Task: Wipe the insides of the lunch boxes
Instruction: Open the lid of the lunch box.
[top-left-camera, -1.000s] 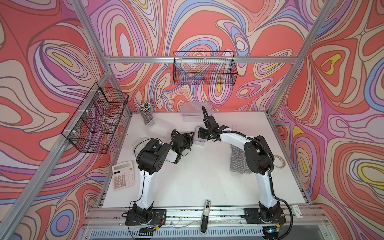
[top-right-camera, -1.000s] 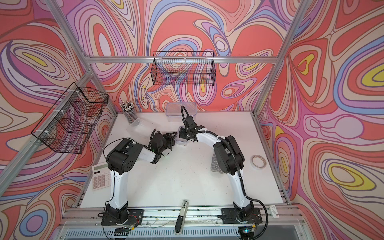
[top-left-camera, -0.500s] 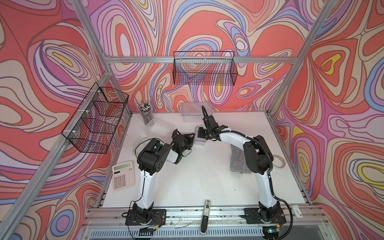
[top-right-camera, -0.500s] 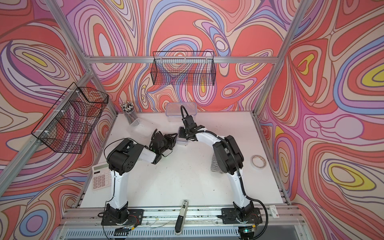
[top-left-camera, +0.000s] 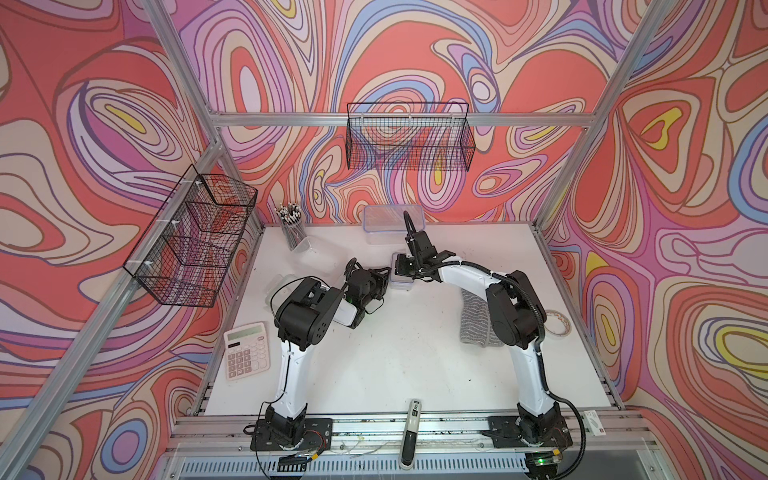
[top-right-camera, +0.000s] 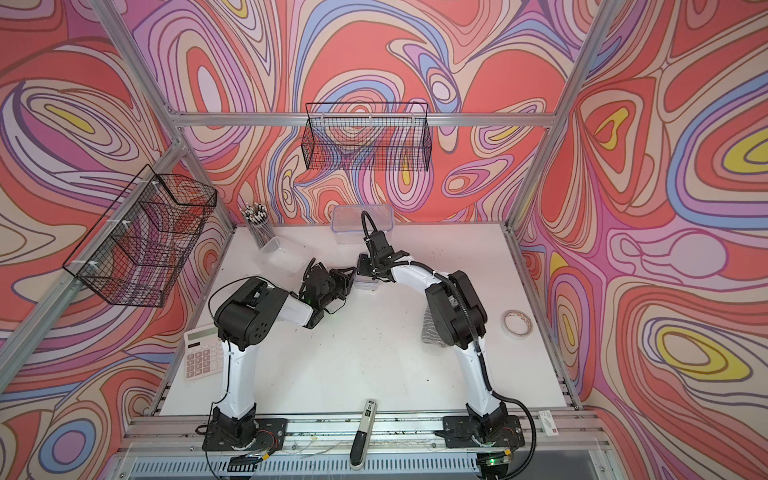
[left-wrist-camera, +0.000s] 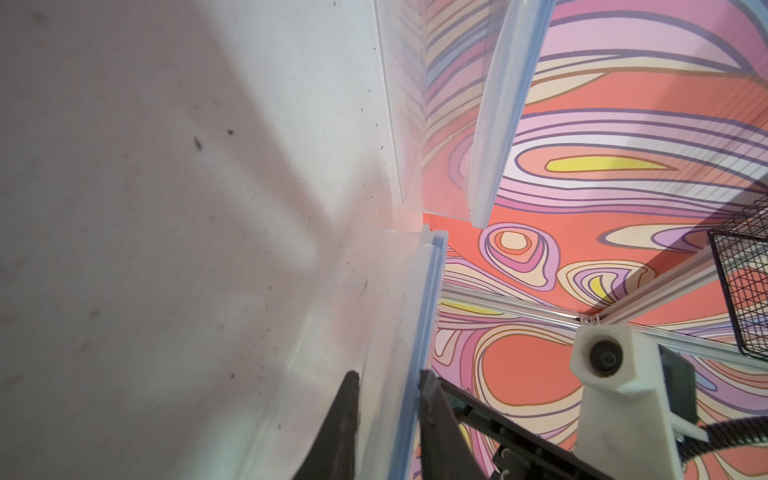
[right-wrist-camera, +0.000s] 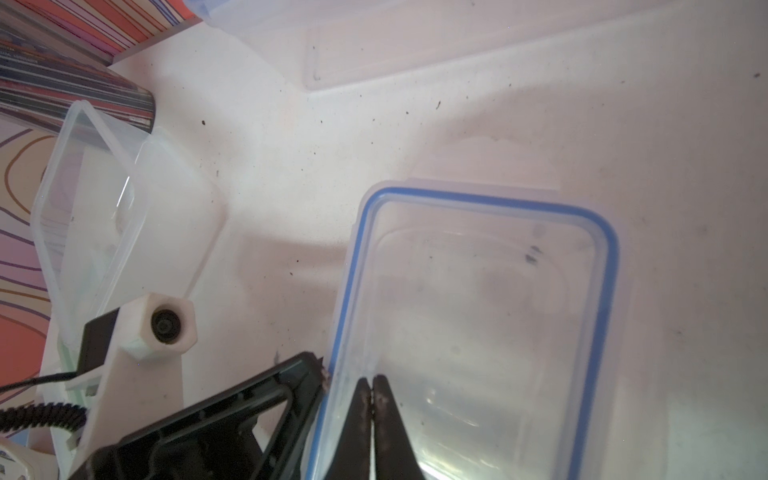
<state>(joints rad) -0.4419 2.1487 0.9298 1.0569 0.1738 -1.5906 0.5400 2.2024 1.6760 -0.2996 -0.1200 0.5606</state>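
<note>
Presently, item one: small lunch box (right-wrist-camera: 478, 332), clear, blue-rimmed lid on, standing a little toward 12 o'clock from the middle of the white table (top-left-camera: 415, 357). Right gripper (right-wrist-camera: 372, 380): jaws pressed together, tips down at the left edge of that lid, holding nothing. Left gripper (left-wrist-camera: 388, 374): one dark finger either side of the box's blue-rimmed edge, coming in from 9 o'clock; whether it truly pinches the edge I cannot tell. Item two: large lunch box (top-left-camera: 392, 222), blue-rimmed lid on, at 12 o'clock against the back wall. Item three: medium lunch box (top-right-camera: 286, 259), clear and frosted, at about 10 o'clock from the small one, well apart from it. Sundries: mesh pen cup (top-left-camera: 293, 232) at 11 o'clock, just beside the medium box; grey striped cloth (top-left-camera: 473, 320) at 3 o'clock, partly under the right arm; tape roll (top-left-camera: 557, 322) beyond it at the table's edge; calculator (top-left-camera: 246, 351) at 8 o'clock.
</note>
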